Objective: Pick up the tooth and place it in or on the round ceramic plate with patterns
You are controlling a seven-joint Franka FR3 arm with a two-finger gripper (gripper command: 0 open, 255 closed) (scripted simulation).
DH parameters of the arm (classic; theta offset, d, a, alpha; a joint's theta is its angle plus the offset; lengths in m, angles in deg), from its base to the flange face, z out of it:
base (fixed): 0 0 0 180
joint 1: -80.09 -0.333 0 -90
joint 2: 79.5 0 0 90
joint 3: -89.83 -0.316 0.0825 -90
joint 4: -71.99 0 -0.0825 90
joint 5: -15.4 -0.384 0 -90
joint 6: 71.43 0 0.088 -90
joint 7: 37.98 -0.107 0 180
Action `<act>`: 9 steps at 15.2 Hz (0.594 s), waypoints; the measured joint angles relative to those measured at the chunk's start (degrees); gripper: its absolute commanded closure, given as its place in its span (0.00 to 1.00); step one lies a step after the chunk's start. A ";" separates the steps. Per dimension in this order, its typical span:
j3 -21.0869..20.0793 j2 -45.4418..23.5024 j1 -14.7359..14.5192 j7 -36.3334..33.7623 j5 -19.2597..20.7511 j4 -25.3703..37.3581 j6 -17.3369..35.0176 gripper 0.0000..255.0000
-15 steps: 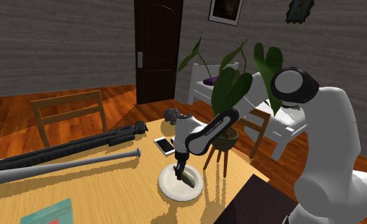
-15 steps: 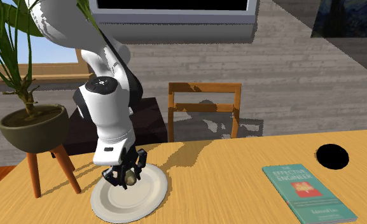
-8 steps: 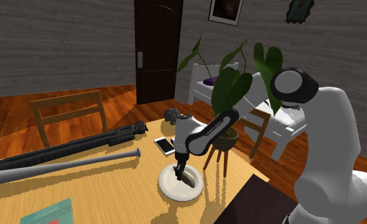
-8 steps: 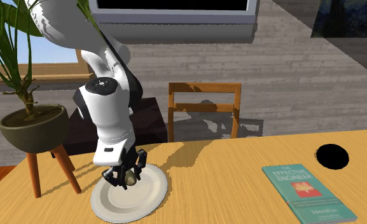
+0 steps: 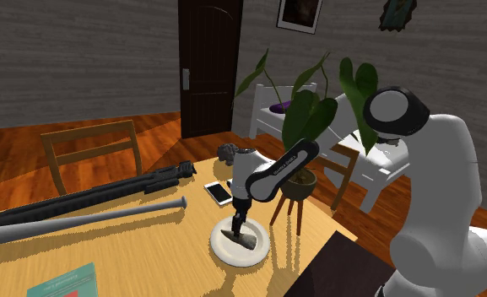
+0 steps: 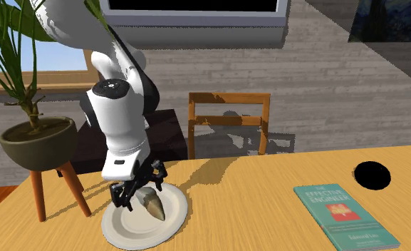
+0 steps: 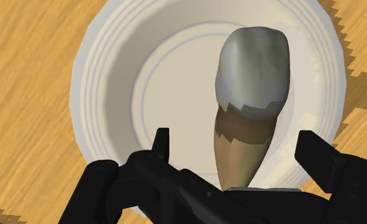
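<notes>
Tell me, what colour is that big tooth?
The tooth has a grey-green crown, a dark brown band and a tan root, clearest in the wrist view.

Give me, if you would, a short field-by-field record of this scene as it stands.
tooth: grey crown, brown root, resting on the plate, not held
plate: round, off-white, ringed rim, on the wooden table
hand: open, just above the plate, fingers either side of the tooth without touching it
task state: tooth is on the plate
also on table: teal book, phone, grey bat
</notes>
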 measured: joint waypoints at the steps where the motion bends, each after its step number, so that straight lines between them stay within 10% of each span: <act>1: -1.03 1.09 0.87 0.75 -1.04 0.05 -1.06 0.00; 9: -3.35 3.56 2.64 2.19 -3.41 0.06 -3.39 0.00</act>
